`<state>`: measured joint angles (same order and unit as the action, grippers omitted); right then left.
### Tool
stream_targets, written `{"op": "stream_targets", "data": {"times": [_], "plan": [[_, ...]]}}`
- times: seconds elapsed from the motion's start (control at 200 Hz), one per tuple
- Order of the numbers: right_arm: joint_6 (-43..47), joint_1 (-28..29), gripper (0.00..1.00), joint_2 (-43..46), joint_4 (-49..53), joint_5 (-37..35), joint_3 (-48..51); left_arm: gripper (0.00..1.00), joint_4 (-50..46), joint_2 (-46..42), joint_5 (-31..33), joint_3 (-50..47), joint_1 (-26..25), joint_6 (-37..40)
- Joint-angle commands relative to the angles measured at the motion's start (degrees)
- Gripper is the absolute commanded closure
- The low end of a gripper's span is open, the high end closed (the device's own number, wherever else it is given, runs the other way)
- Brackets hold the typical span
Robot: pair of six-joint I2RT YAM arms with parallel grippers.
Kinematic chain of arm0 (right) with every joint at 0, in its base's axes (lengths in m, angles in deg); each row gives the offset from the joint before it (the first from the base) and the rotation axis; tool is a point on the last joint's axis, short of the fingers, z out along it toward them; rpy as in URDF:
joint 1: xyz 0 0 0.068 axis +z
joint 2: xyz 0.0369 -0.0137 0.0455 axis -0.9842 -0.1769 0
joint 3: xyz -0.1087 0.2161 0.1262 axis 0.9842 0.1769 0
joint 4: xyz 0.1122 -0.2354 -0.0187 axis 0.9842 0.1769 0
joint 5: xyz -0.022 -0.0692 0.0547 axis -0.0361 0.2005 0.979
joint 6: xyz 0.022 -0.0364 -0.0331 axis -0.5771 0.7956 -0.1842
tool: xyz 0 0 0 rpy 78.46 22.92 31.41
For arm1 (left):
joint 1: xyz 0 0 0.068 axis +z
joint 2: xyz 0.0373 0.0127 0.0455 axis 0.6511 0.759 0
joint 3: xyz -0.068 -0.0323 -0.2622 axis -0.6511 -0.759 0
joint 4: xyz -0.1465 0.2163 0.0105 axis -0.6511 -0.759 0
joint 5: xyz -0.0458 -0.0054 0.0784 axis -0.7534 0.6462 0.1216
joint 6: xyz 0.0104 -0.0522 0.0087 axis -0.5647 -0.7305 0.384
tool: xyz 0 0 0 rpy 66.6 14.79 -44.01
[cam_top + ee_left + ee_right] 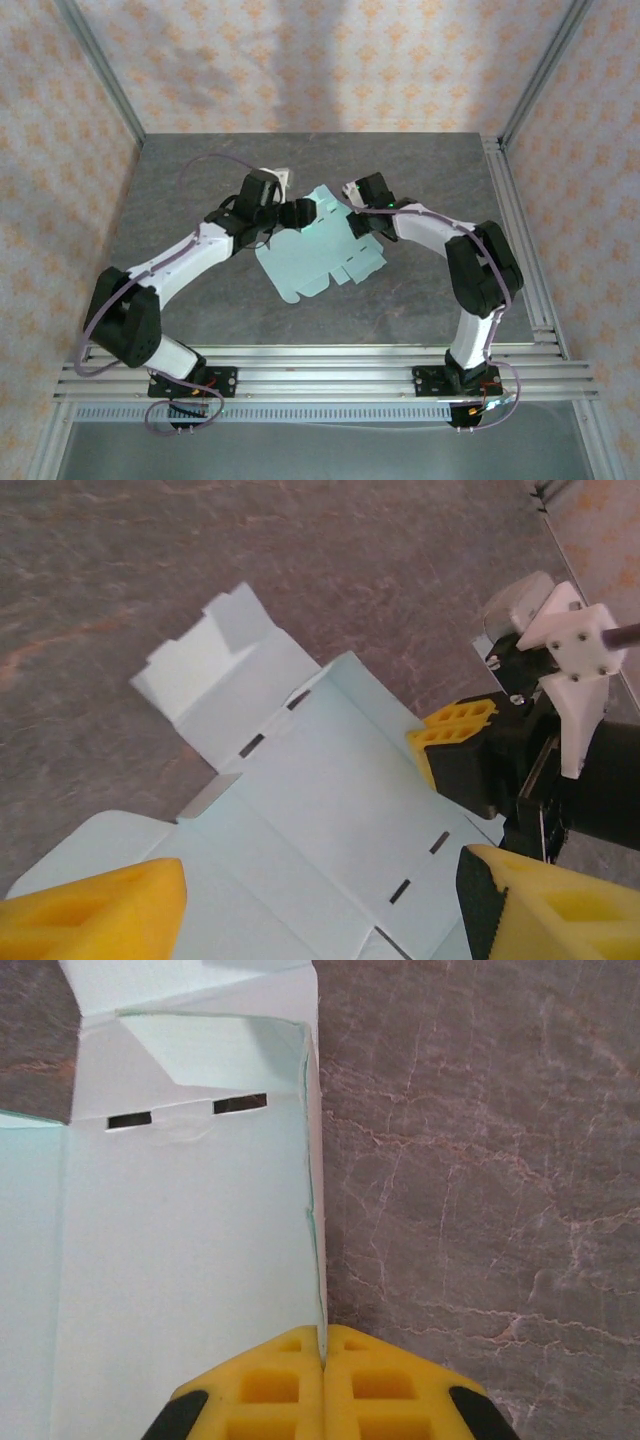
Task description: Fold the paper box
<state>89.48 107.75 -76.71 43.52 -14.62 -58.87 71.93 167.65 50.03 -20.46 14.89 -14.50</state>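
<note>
Peach-patterned wallpaper (300,60) closes the cell on three sides, with grey metal posts in its corners. Below it a dark, grey-brown, marble-veined table (190,190) takes up the middle of the top view, and ribbed aluminium rails (330,375) run along its lower edge and up its right side. Bolted to those rails, the left arm (185,260) and right arm (470,265) both bend inward toward the centre. A thin purple cable (215,160) loops over the left one.

The box (320,255) is a mint-blue die-cut sheet, mostly flat, lying at the centre of the table between the two wrists. Slots and notched flaps show along its edges.

The left gripper (297,215) sits at the sheet's upper left edge. In the left wrist view its yellow fingers (90,910) are spread wide over the card, holding nothing. The right gripper (322,1360) is at the sheet's upper right, and its pads are pressed together on a raised side edge of the box (180,1260).
</note>
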Motion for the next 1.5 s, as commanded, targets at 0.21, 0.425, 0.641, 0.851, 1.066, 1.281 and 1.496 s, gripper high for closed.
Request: {"op": "stream_targets", "data": {"times": [0.21, 0.425, 0.641, 0.851, 1.066, 1.281, 1.496], "plan": [[-4.9, -0.1, 0.91, -3.9, 3.8, -1.6, -3.5, 0.28, 1.9, -0.3, -0.2, -15.4, 0.4, -5.6], [-6.3, 0.0, 0.69, -3.0, 3.3, -1.5, -2.7, 0.29, -1.6, 2.2, 0.2, -17.5, 0.3, -5.4], [-7.3, -0.5, 0.59, 0.0, 1.4, -1.2, 0.3, 0.29, -7.5, 2.0, 4.5, -16.6, 0.3, -5.7], [-11.3, -2.7, 0.50, 0.4, 1.3, 2.1, 1.7, 0.30, -8.0, 2.4, 5.6, -16.8, 0.3, -6.2], [-12.6, -3.9, 0.48, 0.3, 0.7, 5.4, 2.8, 0.30, -8.2, 2.6, 5.9, -16.7, 0.4, -5.9], [-12.2, -3.9, 0.62, -0.7, 0.7, 6.4, 2.3, 0.30, -8.8, 2.1, 5.9, -16.5, 0.3, -5.9], [-12.0, -3.9, 0.69, -1.2, -0.4, 7.1, 3.6, 0.30, -8.6, 2.3, 5.6, -16.5, 0.4, -6.2]]}}
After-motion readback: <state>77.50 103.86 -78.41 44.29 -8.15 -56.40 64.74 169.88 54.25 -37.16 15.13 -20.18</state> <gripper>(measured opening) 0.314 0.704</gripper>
